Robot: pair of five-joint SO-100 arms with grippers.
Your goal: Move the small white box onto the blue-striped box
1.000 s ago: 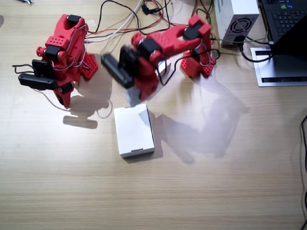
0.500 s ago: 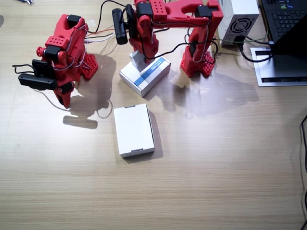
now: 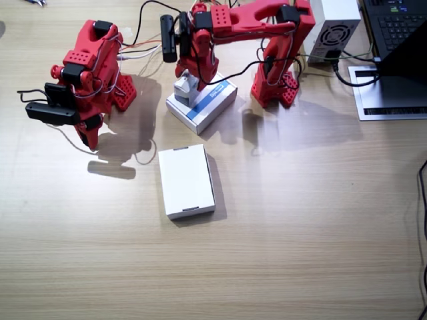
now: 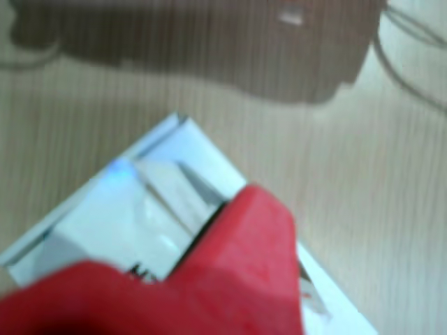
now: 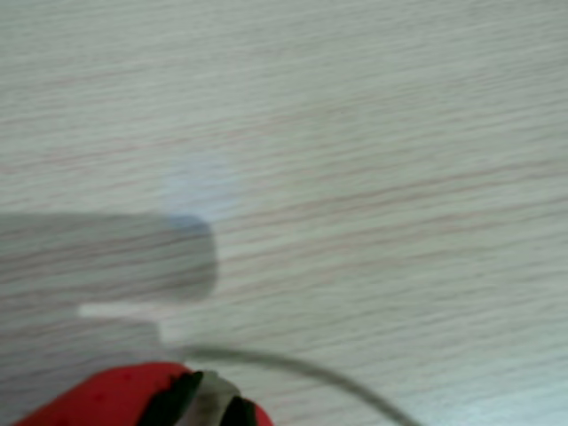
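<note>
Tabletop [image 3: 300,253] — blue-striped box [image 3: 212,103] lies diagonal, small white box [image 3: 184,87] seemingly atop.

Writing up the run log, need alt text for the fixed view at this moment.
The left arm's gripper holds the small white box over the blue-striped box near the table's far edge. The right arm sits folded and idle. A plain white flat box lies nearer the camera.
</note>
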